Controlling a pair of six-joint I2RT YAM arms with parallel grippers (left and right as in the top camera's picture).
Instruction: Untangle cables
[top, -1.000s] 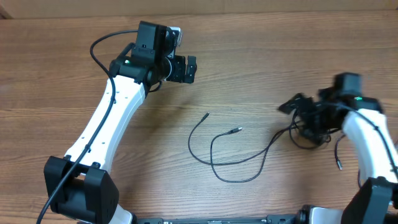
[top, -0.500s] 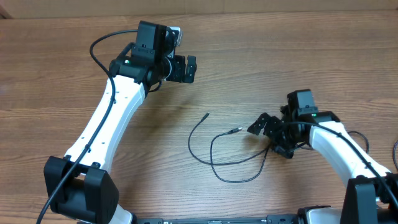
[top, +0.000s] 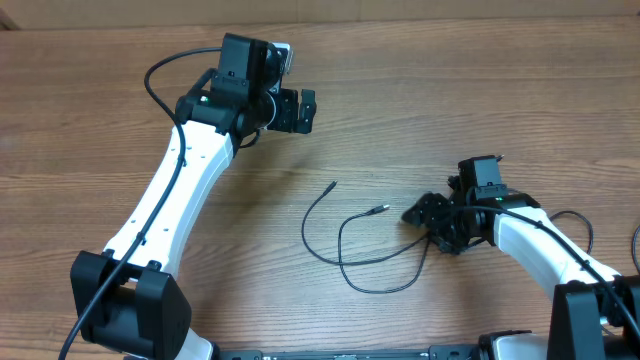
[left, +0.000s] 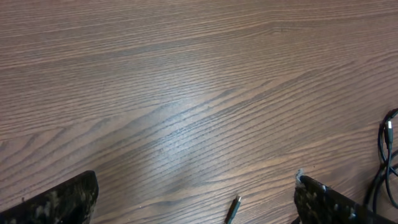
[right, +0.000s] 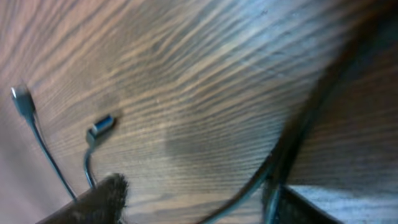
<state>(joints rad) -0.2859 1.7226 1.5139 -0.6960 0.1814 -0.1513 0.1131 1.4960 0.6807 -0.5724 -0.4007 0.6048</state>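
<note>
Right gripper (top: 428, 215) low at the cables (top: 345, 262)
Your left gripper (top: 299, 110) stays near the counter's (top: 500, 90) far edge, jaws wide open; the right has swung inward, jaws' state unclear.

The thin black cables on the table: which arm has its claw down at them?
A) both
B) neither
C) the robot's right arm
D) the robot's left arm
C: the right gripper sits right at the cables, while the left gripper hangs far from them.
</note>
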